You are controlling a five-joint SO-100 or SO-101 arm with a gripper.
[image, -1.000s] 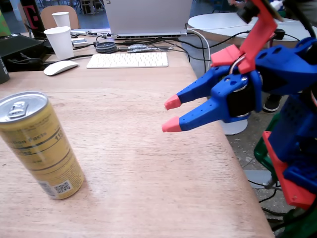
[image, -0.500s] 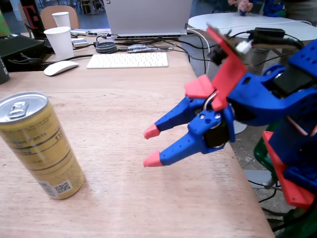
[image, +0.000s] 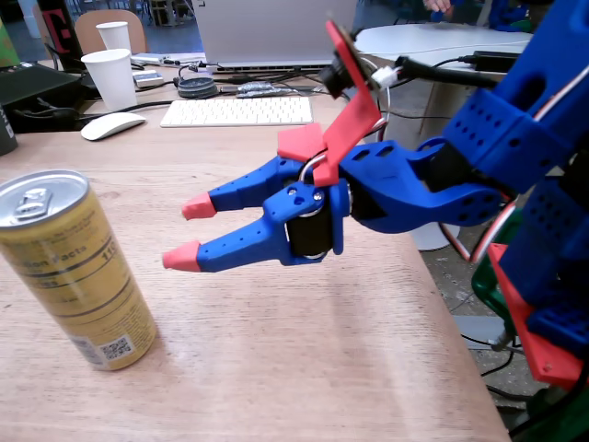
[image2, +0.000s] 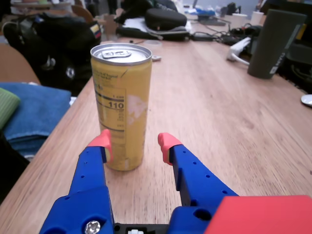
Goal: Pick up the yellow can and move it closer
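The yellow can (image: 78, 272) stands upright on the wooden table at the lower left of the fixed view, with a silver top and pull tab. In the wrist view the yellow can (image2: 122, 97) sits just ahead of the fingers, slightly left of centre. My blue gripper (image: 190, 232) with red fingertips (image: 198, 207) points at the can from the right, hovering above the table. Its jaws are open and hold nothing; a small gap separates the tips from the can. In the wrist view my gripper (image2: 134, 144) has its left fingertip (image2: 102, 141) overlapping the can's left edge.
Two white paper cups (image: 112, 78) (image: 114, 35), a mouse (image: 112, 125), a keyboard (image: 237, 110) and a laptop (image: 276, 32) line the far side. The table edge (image: 451, 322) runs close on the right. A dark upright container (image2: 273, 44) stands at the wrist view's right.
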